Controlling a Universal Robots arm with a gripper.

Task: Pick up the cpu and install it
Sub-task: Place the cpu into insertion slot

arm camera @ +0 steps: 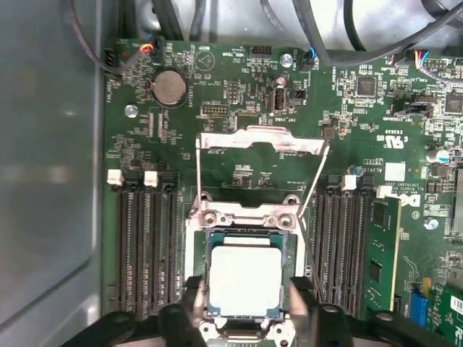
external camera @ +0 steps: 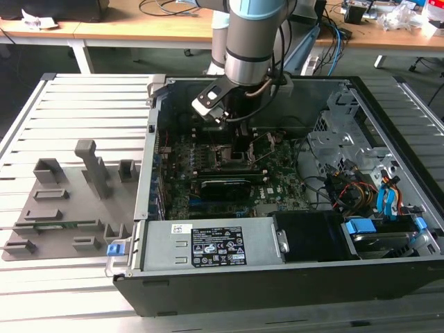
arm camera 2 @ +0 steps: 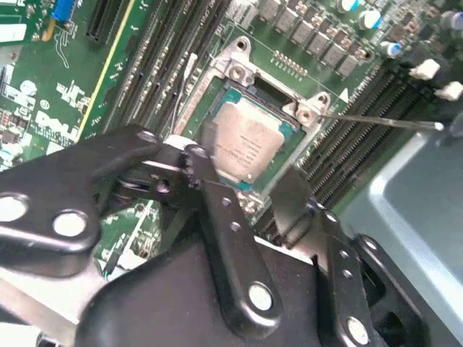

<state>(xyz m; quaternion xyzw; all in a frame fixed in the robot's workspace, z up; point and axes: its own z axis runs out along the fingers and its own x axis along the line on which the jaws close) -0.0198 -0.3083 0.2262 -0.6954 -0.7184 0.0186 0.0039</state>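
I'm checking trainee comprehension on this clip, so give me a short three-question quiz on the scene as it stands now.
1. True or false: the cpu lies in the socket on the motherboard.
2. The socket's load plate is: A) shut over the cpu, B) swung open, C) lying on the table.
3. What is the gripper nearest to?
Key: 1 true; 2 B; 3 the cpu.
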